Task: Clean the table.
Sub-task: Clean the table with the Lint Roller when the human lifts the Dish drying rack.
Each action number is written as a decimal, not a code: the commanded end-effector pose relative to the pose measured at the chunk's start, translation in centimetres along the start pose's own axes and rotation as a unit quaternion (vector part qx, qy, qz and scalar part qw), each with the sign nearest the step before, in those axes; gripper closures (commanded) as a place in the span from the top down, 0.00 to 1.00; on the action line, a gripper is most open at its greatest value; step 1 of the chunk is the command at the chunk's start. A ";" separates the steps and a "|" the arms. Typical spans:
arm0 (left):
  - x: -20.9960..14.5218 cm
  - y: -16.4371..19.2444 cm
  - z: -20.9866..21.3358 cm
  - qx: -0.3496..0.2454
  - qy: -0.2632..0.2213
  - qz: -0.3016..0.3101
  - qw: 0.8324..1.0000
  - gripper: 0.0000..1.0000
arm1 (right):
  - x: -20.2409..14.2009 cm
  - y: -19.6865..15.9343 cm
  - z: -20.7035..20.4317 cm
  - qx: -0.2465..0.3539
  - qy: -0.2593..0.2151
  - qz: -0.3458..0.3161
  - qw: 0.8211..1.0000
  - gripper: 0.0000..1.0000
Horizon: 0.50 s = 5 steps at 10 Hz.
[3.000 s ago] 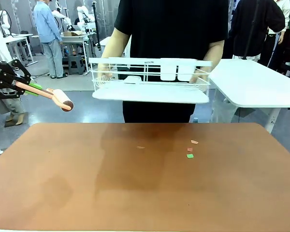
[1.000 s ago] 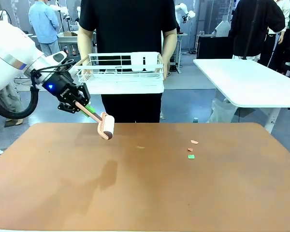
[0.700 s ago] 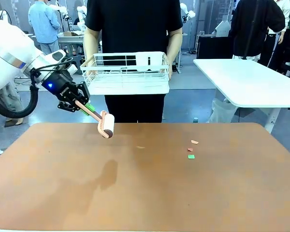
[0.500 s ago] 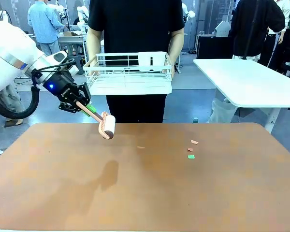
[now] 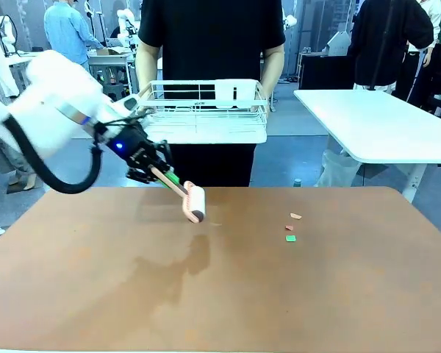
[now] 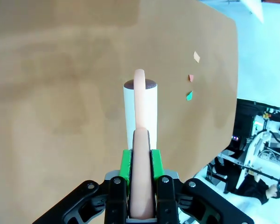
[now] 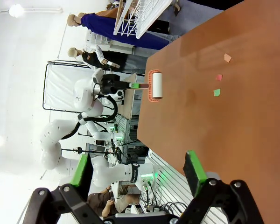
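Terracotta worktop, roller up in the air, crumbs off to the right

Left end effector (image 6: 141, 163) is clenched on the peach handle of a lint roller (image 5: 195, 203), green pads pinching it from both sides. The drum sticks out past the fingertips and looks lifted just off the worktop (image 5: 95, 294), since its shadow sits apart from it. Three paper scraps (image 5: 289, 237) (peach, red, green) lie in a short near-to-far row to the robot's right of the drum, well apart from it, with one faint scrap (image 5: 214, 224) much closer. So I'd guess the sweep needs to head rightward. Right end effector (image 7: 137, 170) hangs off the worktop's edge, fingers spread and empty, so left looks like the arm for this. Worktop is wide, matte reddish-brown. A person holds a white wire rack (image 5: 206, 110) beyond the far edge.
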State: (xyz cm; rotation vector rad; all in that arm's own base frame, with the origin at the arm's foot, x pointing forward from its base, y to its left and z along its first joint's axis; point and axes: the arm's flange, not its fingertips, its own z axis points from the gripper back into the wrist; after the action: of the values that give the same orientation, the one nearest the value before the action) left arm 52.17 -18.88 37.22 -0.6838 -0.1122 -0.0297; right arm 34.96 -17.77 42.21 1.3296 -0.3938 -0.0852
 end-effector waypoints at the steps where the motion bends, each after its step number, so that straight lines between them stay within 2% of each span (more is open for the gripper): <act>1: 2.5 -1.6 -4.0 -0.004 0.005 0.007 1.000 0.21 | 0.0 0.4 0.1 -0.001 -0.003 -0.003 1.000 1.00; 3: 4.6 -3.8 -8.0 -0.020 0.015 0.015 1.000 0.21 | 0.0 0.4 0.1 -0.001 -0.003 -0.003 1.000 1.00; 5: 5.9 -4.5 -10.3 -0.013 0.018 0.018 1.000 0.21 | 0.0 0.4 0.1 -0.001 -0.003 -0.003 1.000 1.00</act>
State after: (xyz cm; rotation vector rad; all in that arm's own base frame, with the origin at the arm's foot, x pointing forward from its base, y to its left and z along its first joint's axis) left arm 57.45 -28.39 32.69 -0.7286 -0.0497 -0.0321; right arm 34.96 -17.78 42.22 1.3294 -0.3941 -0.0851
